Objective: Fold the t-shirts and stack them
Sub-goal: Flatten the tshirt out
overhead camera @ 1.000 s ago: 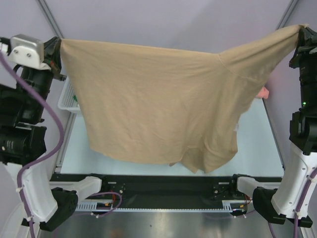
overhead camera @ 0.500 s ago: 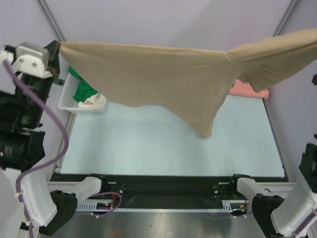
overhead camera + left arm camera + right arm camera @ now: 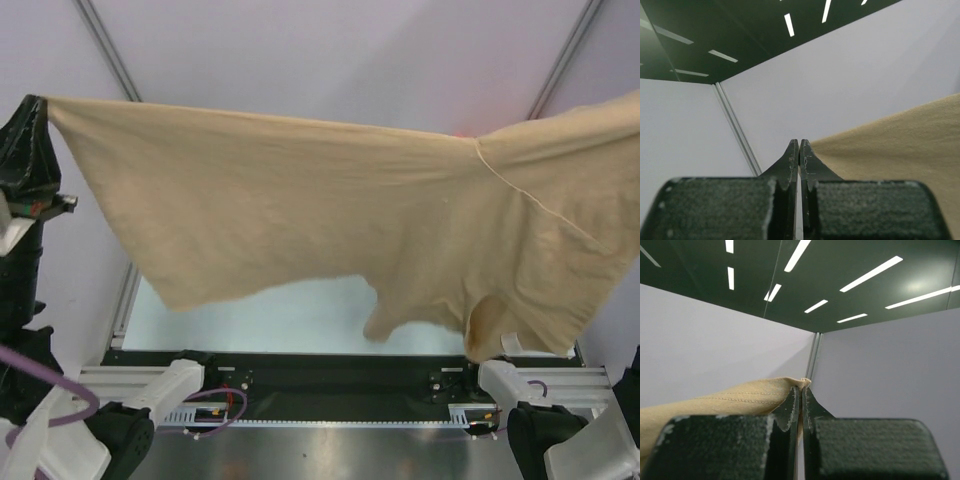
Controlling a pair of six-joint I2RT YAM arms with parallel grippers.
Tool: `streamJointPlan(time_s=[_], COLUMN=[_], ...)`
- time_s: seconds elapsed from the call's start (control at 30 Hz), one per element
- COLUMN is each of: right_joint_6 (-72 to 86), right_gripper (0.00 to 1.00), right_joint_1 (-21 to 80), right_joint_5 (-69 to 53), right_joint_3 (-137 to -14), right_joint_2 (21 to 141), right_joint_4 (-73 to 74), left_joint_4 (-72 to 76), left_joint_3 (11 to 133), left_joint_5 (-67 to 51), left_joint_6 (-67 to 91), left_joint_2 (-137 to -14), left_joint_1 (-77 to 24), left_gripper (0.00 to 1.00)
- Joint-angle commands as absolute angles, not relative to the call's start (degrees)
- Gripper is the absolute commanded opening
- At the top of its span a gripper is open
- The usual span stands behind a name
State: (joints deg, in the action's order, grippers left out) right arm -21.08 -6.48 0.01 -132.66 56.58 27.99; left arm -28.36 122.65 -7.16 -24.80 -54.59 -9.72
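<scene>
- Pale lilac walls (image 3: 330,60) stand behind, and the table (image 3: 280,322) lies below.
- The tan t-shirt (image 3: 320,220) hangs spread in the air above the table, stretched between both arms.
- The left fingers (image 3: 790,162) are pinched together on one corner.
- The right fingers (image 3: 791,405) are clamped on the opposite edge.

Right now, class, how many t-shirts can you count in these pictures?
1: the tan t-shirt hangs stretched in the air between the left pincer and the right pincer. It screens most of the table, so others may be hidden.
</scene>
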Motion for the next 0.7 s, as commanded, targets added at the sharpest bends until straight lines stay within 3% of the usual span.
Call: streamJointPlan(time_s=[0.0, 0.23, 0.53, 0.67], right_joint_6=[-21.1, -23.02, -25.4, -25.83], right_gripper=[0.0, 0.0, 0.0, 0.0], right_joint_1=[-6.33, -6.24, -5.28, -3.52], right_joint_5=[2.55, -2.8, -10.46, -11.17], right_joint_3=[-129.05, -114.54, -82.38, -72.52], right_joint_2=[61.96, 66.09, 72.4, 81.8], right_joint_4=[24.97, 17.93, 6.43, -3.93], left_joint_4=[-29.18, -39.1, -26.65, -18.91], left_joint_3=[122.96, 123.14, 86.78, 74.45], left_joint_5=[-4.05, -5.36, -9.49, -8.53], left_joint_6=[-26.29, -22.77, -23.02, -23.38], left_joint_2=[-60.54, -70.99, -74.52, -85.47], left_joint_1=[-8.97, -9.05, -9.67, -10.02], left_gripper=[0.0, 0.01, 0.0, 0.0])
